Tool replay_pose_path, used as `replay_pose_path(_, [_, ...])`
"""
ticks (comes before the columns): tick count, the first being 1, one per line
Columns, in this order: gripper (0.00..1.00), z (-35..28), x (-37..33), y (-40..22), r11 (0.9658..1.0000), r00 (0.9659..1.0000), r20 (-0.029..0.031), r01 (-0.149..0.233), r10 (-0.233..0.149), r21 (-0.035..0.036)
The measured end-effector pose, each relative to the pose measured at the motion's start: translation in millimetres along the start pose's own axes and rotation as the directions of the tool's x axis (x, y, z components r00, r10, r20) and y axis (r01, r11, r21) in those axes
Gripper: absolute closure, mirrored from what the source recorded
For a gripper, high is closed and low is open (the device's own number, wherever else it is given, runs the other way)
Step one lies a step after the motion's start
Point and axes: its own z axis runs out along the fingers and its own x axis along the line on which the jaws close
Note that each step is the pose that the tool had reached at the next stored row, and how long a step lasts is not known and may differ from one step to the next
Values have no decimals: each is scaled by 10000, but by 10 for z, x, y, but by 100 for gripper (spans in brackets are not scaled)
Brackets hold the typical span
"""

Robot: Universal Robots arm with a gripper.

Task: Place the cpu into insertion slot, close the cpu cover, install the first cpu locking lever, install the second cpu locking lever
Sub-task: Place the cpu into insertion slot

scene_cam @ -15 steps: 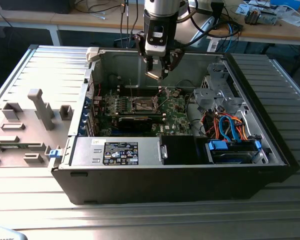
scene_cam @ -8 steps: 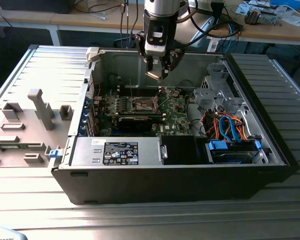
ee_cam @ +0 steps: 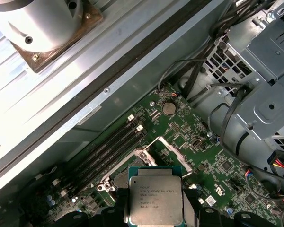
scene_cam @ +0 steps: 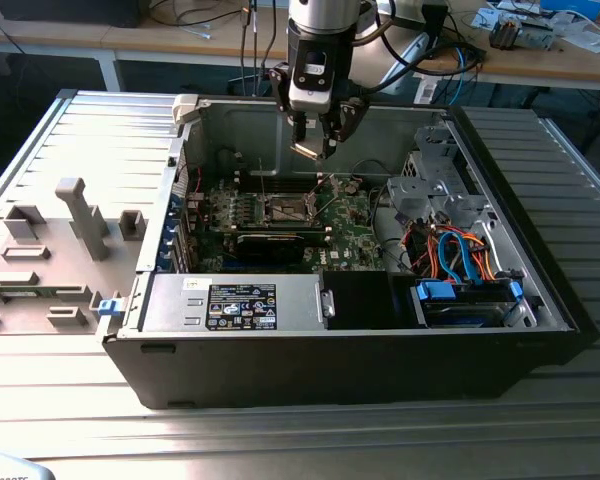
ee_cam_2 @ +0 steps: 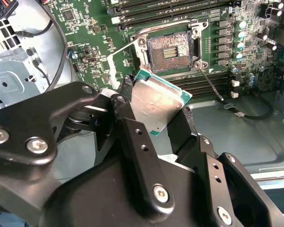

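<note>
We clamp the gripper (ee_cam_2: 154,111) on the cpu (ee_cam_2: 161,97) edges, sparing its contacts. It hangs above the exposed slot (ee_cam_2: 170,47) for alignment.

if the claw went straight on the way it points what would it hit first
Likely the insertion slot on the green motherboard, met by the cpu the claw holds; alignment is hard to judge.
</note>
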Motion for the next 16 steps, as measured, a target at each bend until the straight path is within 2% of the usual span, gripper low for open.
replay_pose_path(16, [46, 0, 0, 0, 9999, 9999, 10, -119, 119, -2])
